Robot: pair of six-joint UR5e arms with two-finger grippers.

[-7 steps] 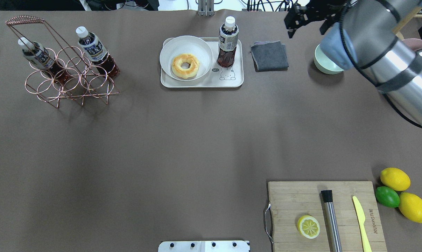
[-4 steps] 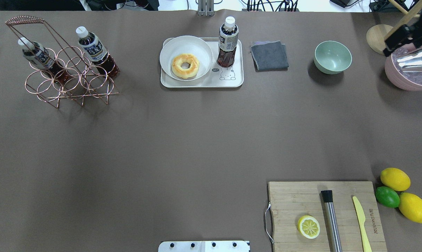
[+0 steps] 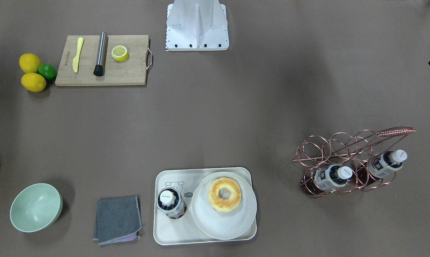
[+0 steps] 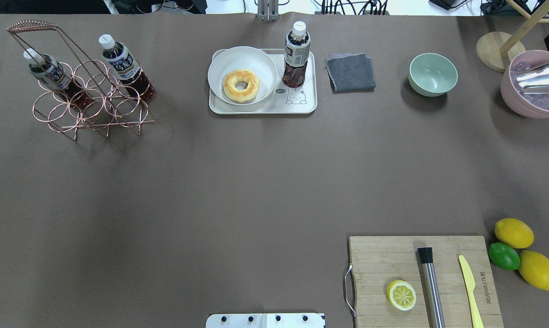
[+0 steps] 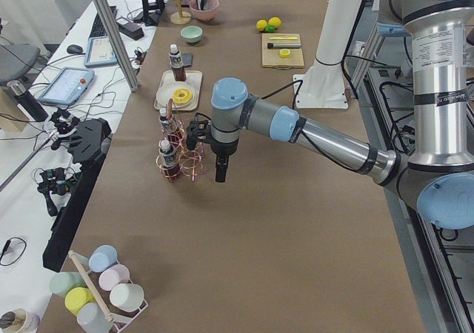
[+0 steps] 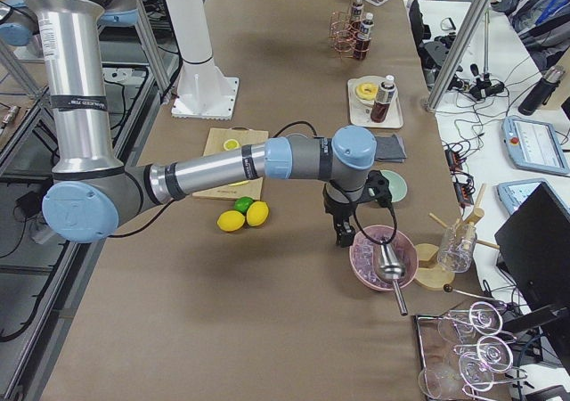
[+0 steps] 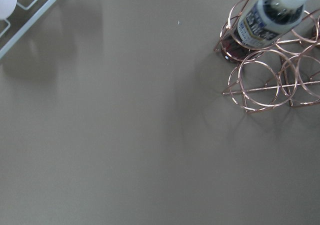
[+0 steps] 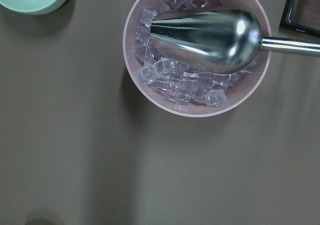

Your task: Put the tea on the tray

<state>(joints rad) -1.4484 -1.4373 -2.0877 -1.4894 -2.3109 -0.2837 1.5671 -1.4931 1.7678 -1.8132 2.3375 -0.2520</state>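
Tea (image 4: 296,59) stood upright on the tray (image 4: 261,108), both grippers well apart from it.
The left gripper (image 5: 219,176) hung beside the wire rack (image 4: 90,98), the tea off to its right; the right gripper (image 6: 342,238) hung by the ice bowl (image 4: 506,98), seemingly farther off. Both their jaws were open.

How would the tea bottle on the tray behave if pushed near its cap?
The tea bottle stands upright, tall and narrow, so it would probably tip rather than slide. Dark tea fills the part below its label, so it is likely fairly heavy for its size. Fallen, its round body might roll toward the plate beside it on the tray.
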